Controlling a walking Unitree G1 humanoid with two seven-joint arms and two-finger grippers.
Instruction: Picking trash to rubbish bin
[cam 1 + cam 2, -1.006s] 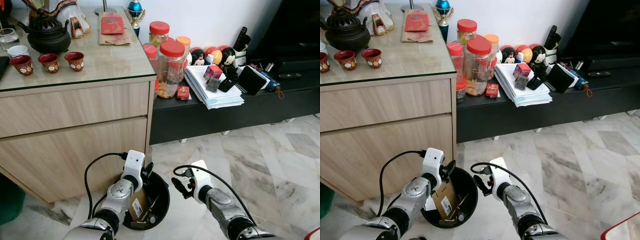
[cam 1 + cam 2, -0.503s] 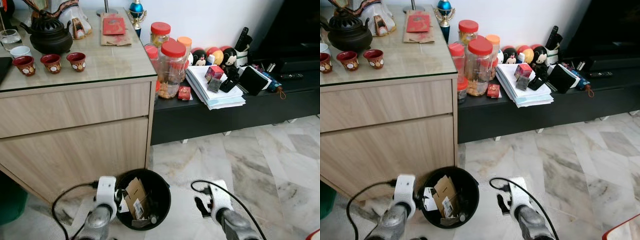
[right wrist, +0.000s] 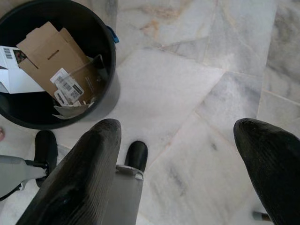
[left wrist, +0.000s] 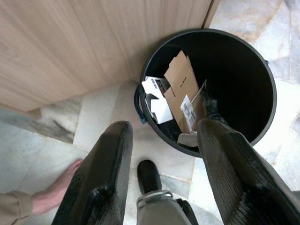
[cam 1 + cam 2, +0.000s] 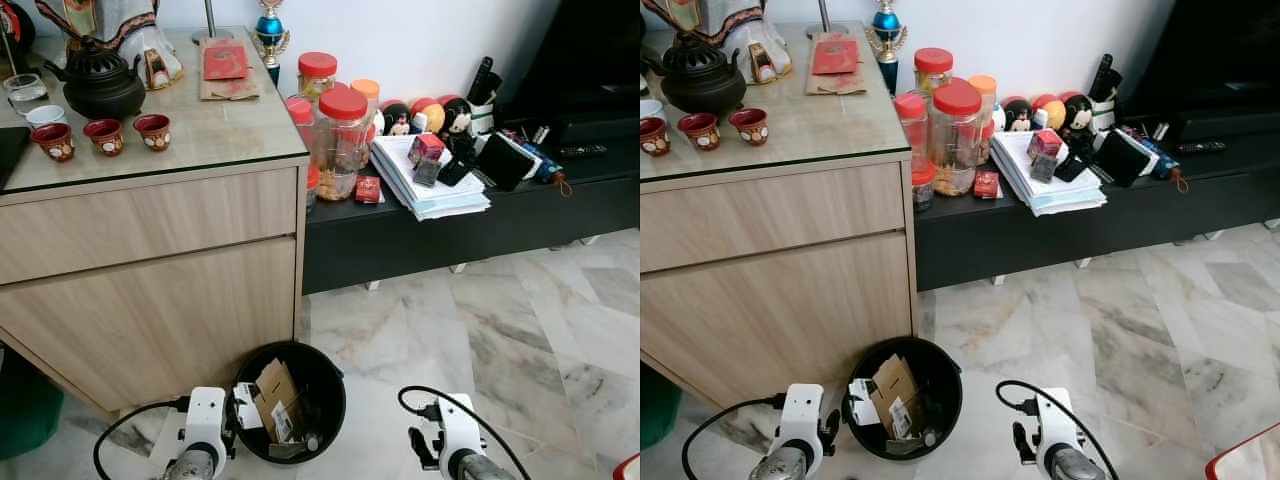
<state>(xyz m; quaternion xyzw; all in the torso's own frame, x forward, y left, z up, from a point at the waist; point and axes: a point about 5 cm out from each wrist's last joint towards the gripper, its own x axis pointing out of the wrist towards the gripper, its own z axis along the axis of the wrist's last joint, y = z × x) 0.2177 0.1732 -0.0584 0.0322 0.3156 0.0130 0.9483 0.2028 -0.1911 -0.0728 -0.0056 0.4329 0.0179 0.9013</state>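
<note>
Head views: the black rubbish bin (image 5: 322,372) stands on marble floor (image 5: 520,330) tight against the wooden cabinet (image 5: 150,290); open floor lies to its right, a low black shelf (image 5: 460,225) behind.

Left wrist: left gripper (image 4: 161,180), fingers apart and empty, over the bin's rim; cardboard trash (image 4: 180,86) lies inside.

Right wrist: right gripper (image 3: 187,164) spread wide above bare floor.

At the bottom of the frame both arms run out past the edge, and the print on the labelled cardboard (image 4: 186,89) in the bin (image 4: 243,61) is too small to read.
</note>
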